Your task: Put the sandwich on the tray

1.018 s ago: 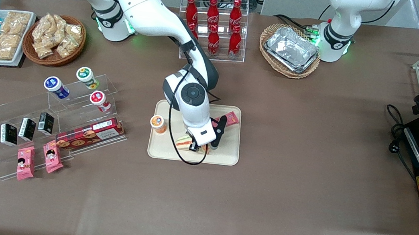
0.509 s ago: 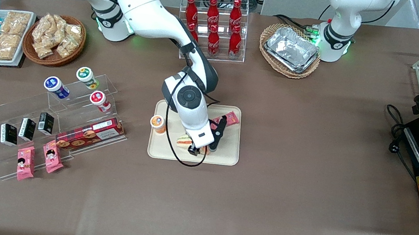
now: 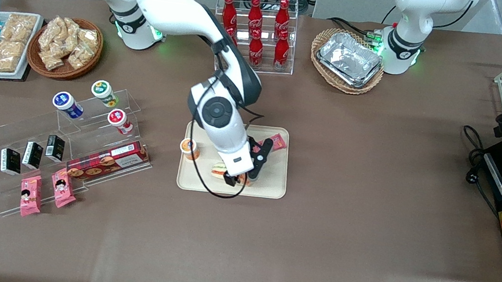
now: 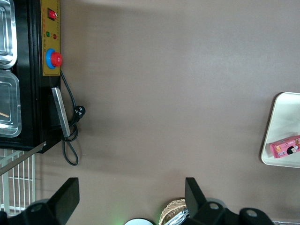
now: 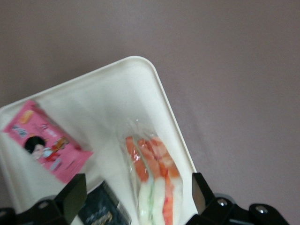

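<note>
Since the sandwich [image 5: 152, 180] lies on the tray [image 3: 273, 190], near the edge closest to the front camera, I judge the placing done. My gripper [image 3: 237, 179] hovers just above it, fingers spread wide, holding nothing. Left: pull the arm clear.

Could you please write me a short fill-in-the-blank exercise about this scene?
1. The sandwich lies on the cream ____.
2. The gripper, fingers open, is directly ____ the sandwich.
3. The packet sharing the tray is ____ in colour.
4. The orange-lidded cup stands on the tray's ____.

Missing words: tray; above; pink; edge
</note>
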Available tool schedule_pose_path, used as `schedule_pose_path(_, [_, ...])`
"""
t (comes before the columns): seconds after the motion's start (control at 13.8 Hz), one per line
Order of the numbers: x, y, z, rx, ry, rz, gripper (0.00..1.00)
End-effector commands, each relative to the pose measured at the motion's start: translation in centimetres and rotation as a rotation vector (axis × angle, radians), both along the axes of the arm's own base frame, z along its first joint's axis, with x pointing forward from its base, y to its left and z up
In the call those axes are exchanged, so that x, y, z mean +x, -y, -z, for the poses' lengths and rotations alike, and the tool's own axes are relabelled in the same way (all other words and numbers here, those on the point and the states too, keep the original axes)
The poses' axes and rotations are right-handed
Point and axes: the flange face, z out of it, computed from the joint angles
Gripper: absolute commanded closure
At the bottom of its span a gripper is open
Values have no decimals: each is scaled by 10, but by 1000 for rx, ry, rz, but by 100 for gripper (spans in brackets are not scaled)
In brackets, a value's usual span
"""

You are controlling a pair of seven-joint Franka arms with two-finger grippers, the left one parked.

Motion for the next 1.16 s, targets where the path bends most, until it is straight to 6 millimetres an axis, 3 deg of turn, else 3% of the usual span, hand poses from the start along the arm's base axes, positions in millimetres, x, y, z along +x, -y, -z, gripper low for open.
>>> schedule_pose_path(0.0, [6,41,-89,80,-99,63,0])
schedule_pose_path(0.15, [15,72,-128,106,-119,144,0])
schedule_pose_path(0.58, [-1,118,-221,53,-164,644,0])
schedule_pose_path(0.8, [-19,139,-247,-96,-107,860,0])
schedule_pose_path(1.09, [-32,164,-272,-146,-119,1090,0])
